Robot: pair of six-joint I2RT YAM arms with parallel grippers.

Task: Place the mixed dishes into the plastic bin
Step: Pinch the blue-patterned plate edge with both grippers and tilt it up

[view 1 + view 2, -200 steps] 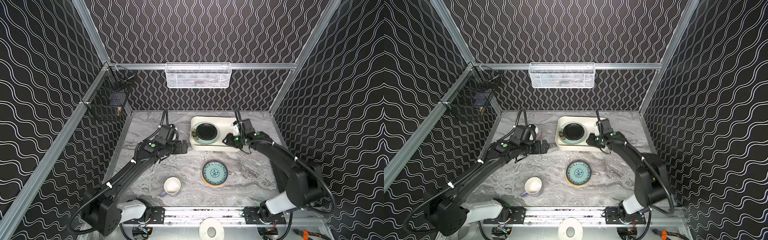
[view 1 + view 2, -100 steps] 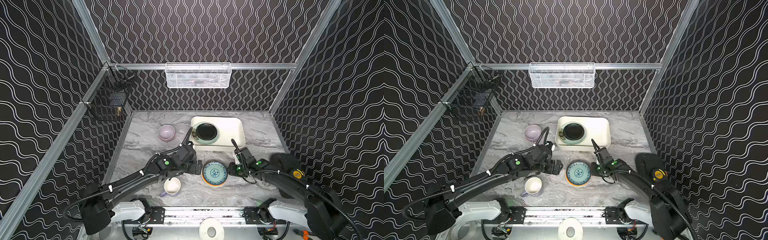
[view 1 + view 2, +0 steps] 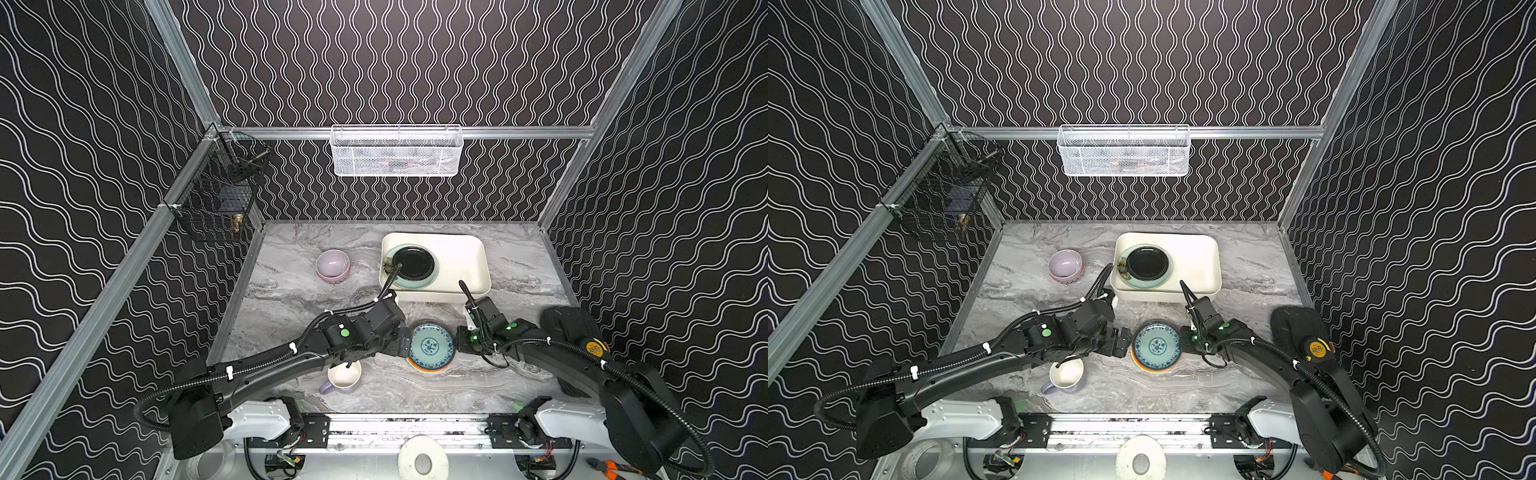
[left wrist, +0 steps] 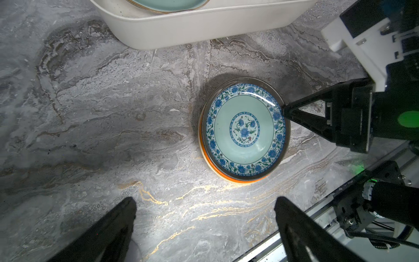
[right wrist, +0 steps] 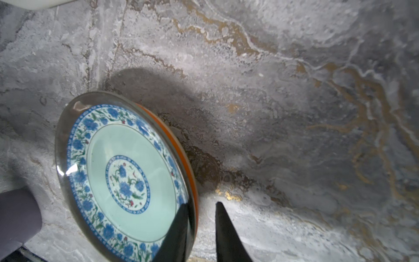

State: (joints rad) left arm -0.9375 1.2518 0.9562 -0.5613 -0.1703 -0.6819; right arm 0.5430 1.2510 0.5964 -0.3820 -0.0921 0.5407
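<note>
A teal flower-patterned plate (image 3: 430, 345) (image 3: 1156, 347) (image 4: 243, 130) (image 5: 127, 172) lies on an orange plate (image 4: 235, 180) (image 5: 181, 145) at the front middle of the table. My right gripper (image 3: 457, 340) (image 5: 201, 204) straddles its right rim, one finger over the plate and one just outside, a narrow gap still showing. On the plate's left, my left gripper (image 3: 401, 345) (image 4: 205, 199) stands wide open and holds nothing. The plastic bin (image 3: 461, 257) (image 3: 1196, 257) (image 4: 204, 27) holds a black plate (image 3: 413, 262) on a mint plate (image 3: 411, 283). A lavender mug (image 3: 344, 376) (image 3: 1066, 374) sits under the left arm.
A lilac bowl (image 3: 332, 264) stacked on a red-patterned one stands left of the bin. On the back wall hangs a white mesh basket (image 3: 397, 151); a black wire basket (image 3: 216, 199) hangs on the left wall. A tape roll (image 3: 422, 459) lies on the front rail.
Both arms have come from beside the bin to the front and now flank the teal plate. The right jaws have narrowed around its rim. The lilac bowl is uncovered.
</note>
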